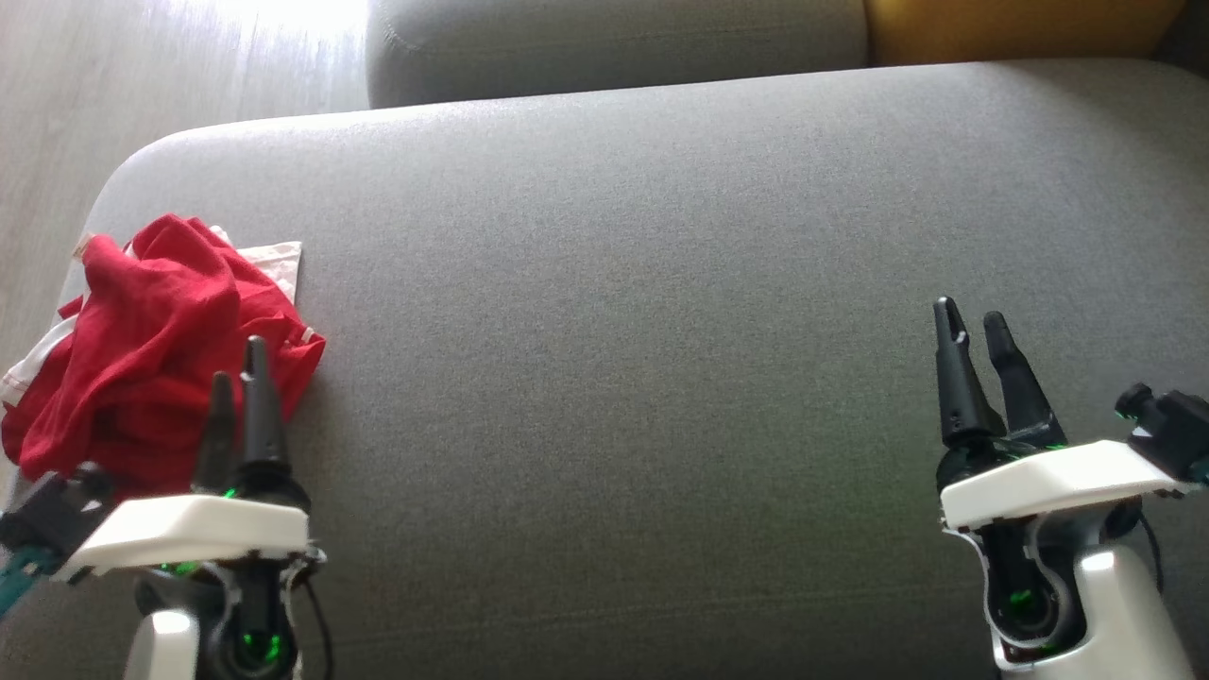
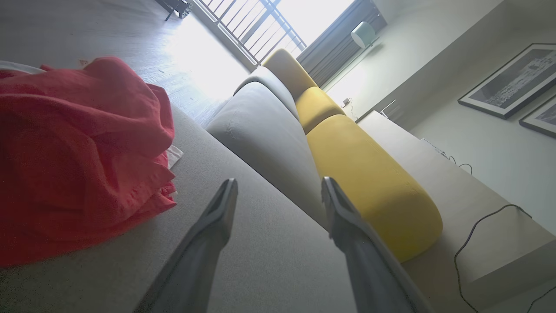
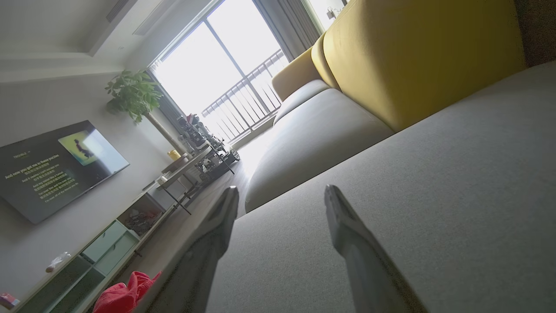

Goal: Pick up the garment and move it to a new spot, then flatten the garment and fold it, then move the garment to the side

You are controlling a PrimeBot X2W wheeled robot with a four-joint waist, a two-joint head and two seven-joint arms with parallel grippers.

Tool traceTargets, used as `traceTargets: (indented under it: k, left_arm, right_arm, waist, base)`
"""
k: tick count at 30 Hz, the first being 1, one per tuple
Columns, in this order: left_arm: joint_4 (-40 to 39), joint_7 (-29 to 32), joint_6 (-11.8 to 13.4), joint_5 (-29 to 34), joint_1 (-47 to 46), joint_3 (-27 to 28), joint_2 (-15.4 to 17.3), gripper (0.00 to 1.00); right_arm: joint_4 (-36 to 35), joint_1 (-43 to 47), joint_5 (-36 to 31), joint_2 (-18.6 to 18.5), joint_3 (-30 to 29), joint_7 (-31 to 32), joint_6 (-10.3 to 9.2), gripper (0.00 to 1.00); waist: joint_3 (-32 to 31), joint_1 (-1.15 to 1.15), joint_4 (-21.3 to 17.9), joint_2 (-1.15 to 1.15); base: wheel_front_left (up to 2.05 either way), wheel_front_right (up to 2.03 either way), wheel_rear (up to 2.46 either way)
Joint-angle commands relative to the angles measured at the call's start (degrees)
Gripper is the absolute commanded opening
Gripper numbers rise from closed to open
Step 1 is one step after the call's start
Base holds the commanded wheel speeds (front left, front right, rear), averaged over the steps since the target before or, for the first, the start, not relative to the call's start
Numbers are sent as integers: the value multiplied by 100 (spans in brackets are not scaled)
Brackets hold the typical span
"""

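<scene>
While a crumpled red cloth garment is heaped at the grey fabric sofa cushion's left edge, the left gripper and right gripper are held spread apart, empty.

Pale caption lines on the television, some legible.

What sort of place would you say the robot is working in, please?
Most likely a home living room: a grey and yellow sofa, a television on the wall, and a potted plant beside a big balcony window.
</scene>
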Motion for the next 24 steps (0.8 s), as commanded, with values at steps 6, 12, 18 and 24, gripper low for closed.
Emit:
traceTargets:
  k: [6,12,18,24]
  left_arm:
    - [-100,-139,1,737,-219,-194,83,100]
    - [-125,-239,194,1569,-236,-543,224,100]
    - [-123,-357,663,2250,-288,-1070,526,100]
    - [100,-457,1089,2741,-313,-1530,796,100]
  right_arm:
    - [-341,-249,-411,-55,128,-150,-1,100]
    - [-453,-221,-898,-58,145,-252,-1,100]
    - [-528,-228,-1464,-62,130,-370,-1,100]
    - [-583,-237,-1903,-65,195,-472,-1,100]
  waist:
    - [-1,-1,-12,0]
    - [20,-1,-20,0]
    - [20,-1,-22,0]
    - [7,-1,-31,0]
  base:
    - [0,0,0]
    - [0,0,0]
    - [0,0,0]
    - [0,0,0]
